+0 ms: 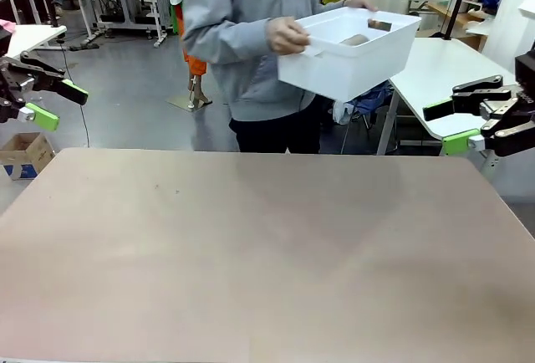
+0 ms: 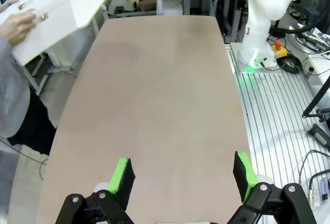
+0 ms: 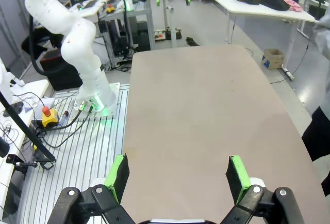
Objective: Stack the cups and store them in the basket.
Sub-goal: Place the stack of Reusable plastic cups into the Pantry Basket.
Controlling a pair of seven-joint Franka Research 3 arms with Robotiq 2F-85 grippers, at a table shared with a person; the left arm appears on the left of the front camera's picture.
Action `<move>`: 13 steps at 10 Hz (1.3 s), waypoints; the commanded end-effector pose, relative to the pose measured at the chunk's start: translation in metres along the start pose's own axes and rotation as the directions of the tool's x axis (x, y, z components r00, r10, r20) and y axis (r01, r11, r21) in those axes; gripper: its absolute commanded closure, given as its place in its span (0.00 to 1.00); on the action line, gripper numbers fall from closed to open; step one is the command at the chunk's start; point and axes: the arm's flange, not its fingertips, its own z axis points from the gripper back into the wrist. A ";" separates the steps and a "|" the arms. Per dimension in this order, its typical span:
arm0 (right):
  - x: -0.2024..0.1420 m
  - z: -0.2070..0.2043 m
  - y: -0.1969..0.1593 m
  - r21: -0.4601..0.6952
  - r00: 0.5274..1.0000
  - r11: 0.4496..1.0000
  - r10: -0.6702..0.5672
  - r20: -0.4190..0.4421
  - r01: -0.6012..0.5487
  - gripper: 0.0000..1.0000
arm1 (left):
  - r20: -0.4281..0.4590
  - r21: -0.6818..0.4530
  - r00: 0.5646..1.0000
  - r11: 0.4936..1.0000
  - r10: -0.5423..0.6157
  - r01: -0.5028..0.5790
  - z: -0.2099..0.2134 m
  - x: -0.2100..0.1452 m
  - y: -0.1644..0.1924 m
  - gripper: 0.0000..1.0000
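A broad, matte beige surface lies bare. Beyond its far left corner a small brown cardboard box sits on the grey floor. White tables stand behind.

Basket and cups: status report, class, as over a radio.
Left gripper open, right gripper open, both empty. Basket held off the table by the person's hand, cups inside. Table unobstructed.

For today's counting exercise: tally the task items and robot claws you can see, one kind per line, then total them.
White basket, held by the person: 1
Brown cups visible inside it: 1
Robot claws, left and right, both open: 2
Total: 4
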 end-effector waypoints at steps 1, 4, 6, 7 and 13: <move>0.002 -0.001 0.000 -0.003 0.999 1.000 0.015 0.031 -0.015 0.00 | 0.000 -0.011 1.000 1.000 -0.009 0.009 0.003 0.001 0.000 0.00; 0.002 -0.001 0.000 -0.003 0.999 1.000 0.015 0.031 -0.015 0.00 | 0.000 -0.011 1.000 1.000 -0.009 0.009 0.003 0.001 0.000 0.00; 0.002 -0.001 0.000 -0.003 0.999 1.000 0.015 0.031 -0.015 0.00 | 0.000 -0.011 1.000 1.000 -0.009 0.009 0.003 0.001 0.000 0.00; 0.002 -0.001 0.000 -0.003 0.999 1.000 0.015 0.031 -0.015 0.00 | 0.000 -0.011 1.000 1.000 -0.009 0.009 0.003 0.001 0.000 0.00; 0.002 -0.001 0.000 -0.003 0.999 1.000 0.015 0.031 -0.015 0.00 | 0.000 -0.011 1.000 1.000 -0.009 0.009 0.003 0.001 0.000 0.00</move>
